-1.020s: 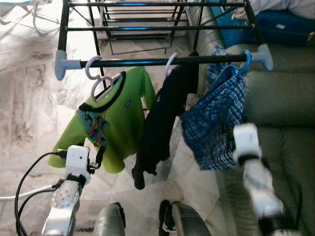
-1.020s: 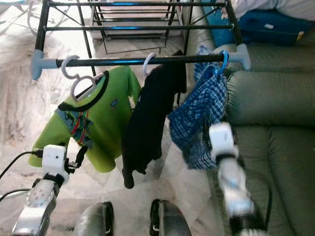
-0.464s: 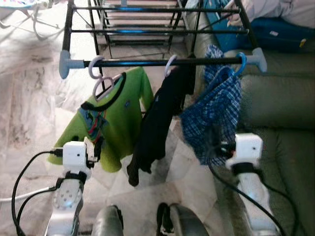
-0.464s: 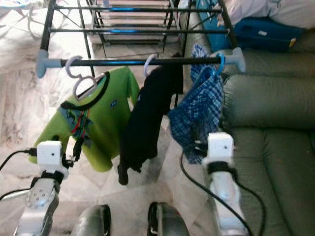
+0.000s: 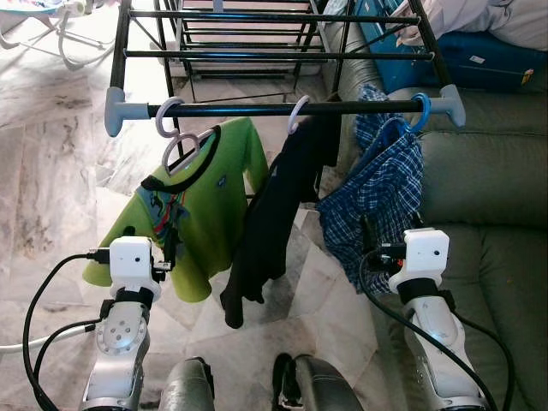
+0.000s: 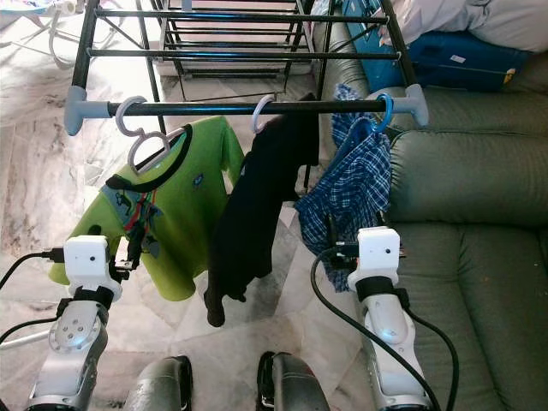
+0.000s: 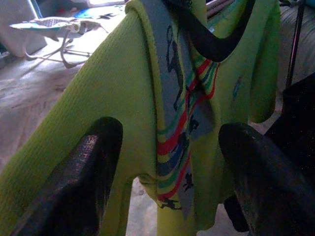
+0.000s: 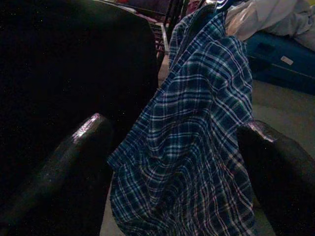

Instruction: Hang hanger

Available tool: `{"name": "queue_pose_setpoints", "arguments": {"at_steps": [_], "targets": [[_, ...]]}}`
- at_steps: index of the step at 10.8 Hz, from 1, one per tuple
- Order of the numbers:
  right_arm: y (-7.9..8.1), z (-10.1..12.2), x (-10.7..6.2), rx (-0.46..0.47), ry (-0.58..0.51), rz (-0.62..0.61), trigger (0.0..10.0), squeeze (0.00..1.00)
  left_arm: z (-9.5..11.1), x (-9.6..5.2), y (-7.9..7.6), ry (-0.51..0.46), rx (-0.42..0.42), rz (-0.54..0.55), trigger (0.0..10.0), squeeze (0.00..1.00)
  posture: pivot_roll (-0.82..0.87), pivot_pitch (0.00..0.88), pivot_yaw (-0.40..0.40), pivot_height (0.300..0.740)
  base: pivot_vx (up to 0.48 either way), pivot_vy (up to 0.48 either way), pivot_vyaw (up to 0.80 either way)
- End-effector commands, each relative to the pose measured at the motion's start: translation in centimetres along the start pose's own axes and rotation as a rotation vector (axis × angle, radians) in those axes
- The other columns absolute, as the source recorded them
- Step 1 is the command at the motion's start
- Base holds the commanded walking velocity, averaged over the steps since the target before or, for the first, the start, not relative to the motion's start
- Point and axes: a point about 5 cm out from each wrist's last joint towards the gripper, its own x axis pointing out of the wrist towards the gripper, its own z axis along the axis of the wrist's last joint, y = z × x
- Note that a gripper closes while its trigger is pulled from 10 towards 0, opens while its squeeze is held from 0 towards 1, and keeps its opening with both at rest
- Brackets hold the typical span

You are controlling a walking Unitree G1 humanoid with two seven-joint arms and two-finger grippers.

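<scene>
A green sofa (image 5: 488, 197) stands at the right, beside a black drying rack (image 5: 282, 108) on the marble floor (image 5: 51, 171). Three garments hang from the rack's front rail: a green shirt (image 5: 201, 205) on a white hanger (image 5: 175, 141), a black garment (image 5: 278, 214), and a plaid shirt (image 5: 381, 201) on a blue hanger (image 5: 419, 107). The left gripper (image 7: 167, 162), fingers spread wide, faces the green shirt's lower part. The right gripper (image 8: 177, 162), also wide and empty, faces the plaid shirt's hem, below its hanger.
</scene>
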Motion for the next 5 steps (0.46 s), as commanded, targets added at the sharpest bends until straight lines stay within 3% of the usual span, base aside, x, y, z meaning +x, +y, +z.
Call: {"name": "queue_pose_setpoints", "arguments": {"at_steps": [1, 5], "targets": [[0.04, -0.09, -0.27, 0.004, 0.009, -0.002, 10.0, 1.0, -0.82, -0.35, 0.04, 0.041, 0.01, 0.003, 10.0, 0.0, 0.03, 0.142, -0.075, 0.74, -0.259, 0.0, 0.0], [-0.25, -0.39, -0.26, -0.011, 0.023, -0.008, 10.0, 1.0, -0.9, -0.3, -0.31, 0.045, 0.009, -0.008, 10.0, 0.0, 0.03, 0.139, -0.076, 0.74, -0.269, 0.0, 0.0]]}}
